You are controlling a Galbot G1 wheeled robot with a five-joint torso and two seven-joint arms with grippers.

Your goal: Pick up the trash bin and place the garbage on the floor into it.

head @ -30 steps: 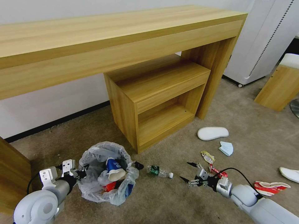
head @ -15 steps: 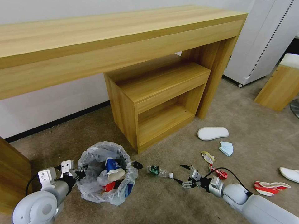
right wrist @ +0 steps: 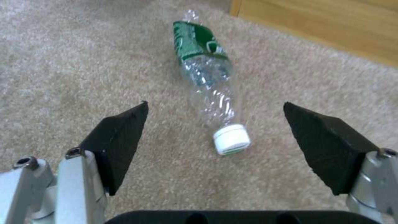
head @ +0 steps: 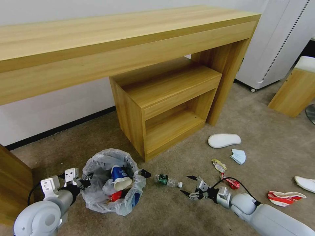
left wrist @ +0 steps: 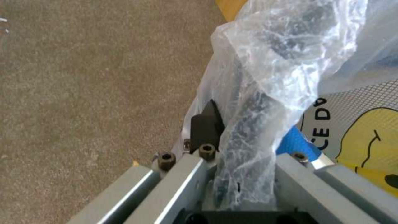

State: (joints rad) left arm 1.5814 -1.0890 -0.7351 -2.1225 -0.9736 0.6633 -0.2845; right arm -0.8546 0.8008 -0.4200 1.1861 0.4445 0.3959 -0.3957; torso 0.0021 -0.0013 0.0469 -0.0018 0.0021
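Cup (head: 119,178) already binned; left gripper (head: 86,182) clamped on trash bin (head: 98,200) rim; right gripper (head: 188,186) wide open, empty, near bottle (head: 168,180); slippers (head: 224,140), mask (head: 238,156), wrappers (head: 284,197) left.

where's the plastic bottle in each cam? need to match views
Head view: the bottle lies on the carpet between the trash bin and the open right gripper, cap toward the gripper.
Right wrist view: the bottle lies just ahead of the spread fingers, white cap nearest.
Left wrist view: no bottle; the bin's clear bag sits between the left gripper's fingers.
Shared landmark: the beige carpet.
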